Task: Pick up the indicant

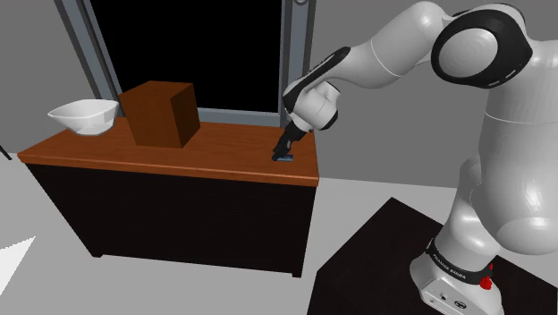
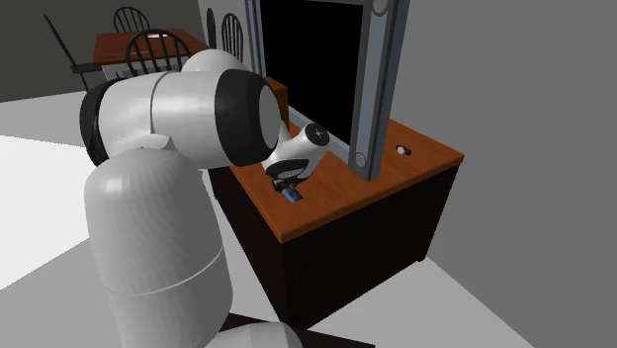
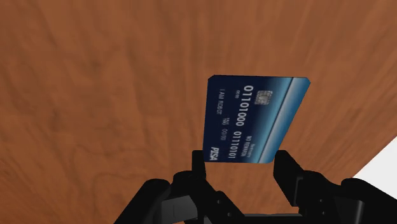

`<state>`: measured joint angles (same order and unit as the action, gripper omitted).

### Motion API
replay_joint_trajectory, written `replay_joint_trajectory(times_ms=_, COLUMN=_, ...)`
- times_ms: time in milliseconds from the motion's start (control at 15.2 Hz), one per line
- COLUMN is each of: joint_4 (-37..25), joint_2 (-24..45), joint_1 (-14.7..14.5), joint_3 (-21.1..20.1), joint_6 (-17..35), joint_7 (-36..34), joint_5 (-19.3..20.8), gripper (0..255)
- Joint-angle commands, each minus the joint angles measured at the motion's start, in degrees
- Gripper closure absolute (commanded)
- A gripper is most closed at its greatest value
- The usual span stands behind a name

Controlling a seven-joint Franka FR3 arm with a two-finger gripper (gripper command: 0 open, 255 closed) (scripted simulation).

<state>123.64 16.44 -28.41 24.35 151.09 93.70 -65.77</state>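
Currently the pincer (image 3: 240,159) is closed across the narrow width of the blue card (image 3: 254,121), with 1 finger against each long edge at the near short end. The card's long axis runs straight ahead from the pincer, and it lies low on the counter (image 1: 179,157), close to the end nearest the arm. By judgement, the next move is a vertical lift.

Shoulder: beside stand (image 1: 367,255), facing cabinet (image 1: 179,210). Second: behind arm (image 2: 148,227), same cabinet. Wrist: close overhead.

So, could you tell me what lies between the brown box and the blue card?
Nothing: the shoulder view shows bare tabletop from brown box to blue card.
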Motion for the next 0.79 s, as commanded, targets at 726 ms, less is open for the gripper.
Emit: replay_joint_trajectory(times_ms=726, joint_4=0.38, joint_2=-2.46, joint_1=-0.93, joint_3=1.19, joint_6=-0.67, joint_7=-3.75, joint_5=4.12, gripper=255)
